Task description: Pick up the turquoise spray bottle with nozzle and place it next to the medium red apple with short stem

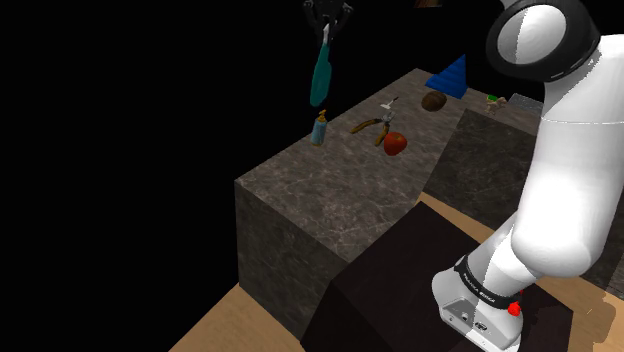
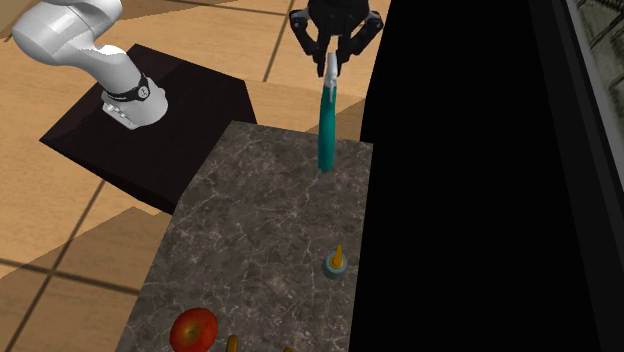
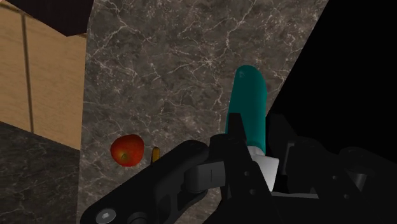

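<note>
The gripper [image 1: 327,25] is hanging high above the dark marble counter [image 1: 330,190], and its two black fingers are clamping the white nozzle end of the turquoise spray bottle [image 1: 320,75]. The bottle is dangling base down, clear of the stone and a little tilted in the shoulder view. In that view it is hanging over the counter's far left edge, right above a small blue bottle with a yellow top [image 1: 319,128] that is standing upright near that edge.

The red apple [image 1: 395,143] is sitting on the counter well apart from the held bottle, toward the shoulder view's right. A pair of pliers with orange handles [image 1: 372,124] is lying just beside the apple. Farther back along the counter, a brown roundish thing [image 1: 433,101] and a blue pyramid [image 1: 450,77] are resting near each other.

In the second exterior view the white arm [image 2: 85,40] is rising from its dark box stand [image 2: 190,110] on the wooden floor [image 2: 60,230]. A black area is lying beyond the counter's long edge. Through the wrist camera the bottle is pointing away from the hand over the marble, with the apple off to one side.
</note>
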Controlling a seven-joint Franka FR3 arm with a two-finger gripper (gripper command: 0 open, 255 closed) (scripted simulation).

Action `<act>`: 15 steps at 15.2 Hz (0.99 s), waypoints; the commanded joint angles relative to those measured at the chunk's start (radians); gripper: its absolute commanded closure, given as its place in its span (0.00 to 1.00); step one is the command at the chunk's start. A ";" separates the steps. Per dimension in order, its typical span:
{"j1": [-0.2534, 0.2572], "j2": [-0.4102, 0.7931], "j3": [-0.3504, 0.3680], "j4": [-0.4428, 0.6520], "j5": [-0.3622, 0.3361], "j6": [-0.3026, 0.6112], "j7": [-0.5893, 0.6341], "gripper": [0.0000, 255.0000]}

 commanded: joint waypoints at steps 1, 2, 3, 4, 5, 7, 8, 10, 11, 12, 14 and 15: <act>-0.030 -0.026 -0.006 -0.051 0.006 0.028 -0.028 1.00; -0.049 -0.042 -0.011 -0.087 0.010 0.050 -0.046 1.00; -0.067 -0.056 -0.015 -0.118 0.013 0.071 -0.064 1.00; -0.085 -0.068 -0.020 -0.147 0.016 0.090 -0.082 1.00; -0.102 -0.077 -0.025 -0.173 0.018 0.109 -0.100 1.00; -0.134 -0.092 -0.036 -0.216 0.023 0.142 -0.137 1.00; -0.150 -0.096 -0.042 -0.234 0.026 0.158 -0.156 1.00; -0.180 -0.102 -0.054 -0.263 0.029 0.187 -0.193 1.00; -0.195 -0.103 -0.061 -0.275 0.031 0.201 -0.212 1.00; -0.210 -0.103 -0.067 -0.285 0.033 0.213 -0.231 1.00; -0.239 -0.098 -0.079 -0.300 0.036 0.237 -0.268 1.00; -0.253 -0.094 -0.085 -0.305 0.038 0.248 -0.286 1.00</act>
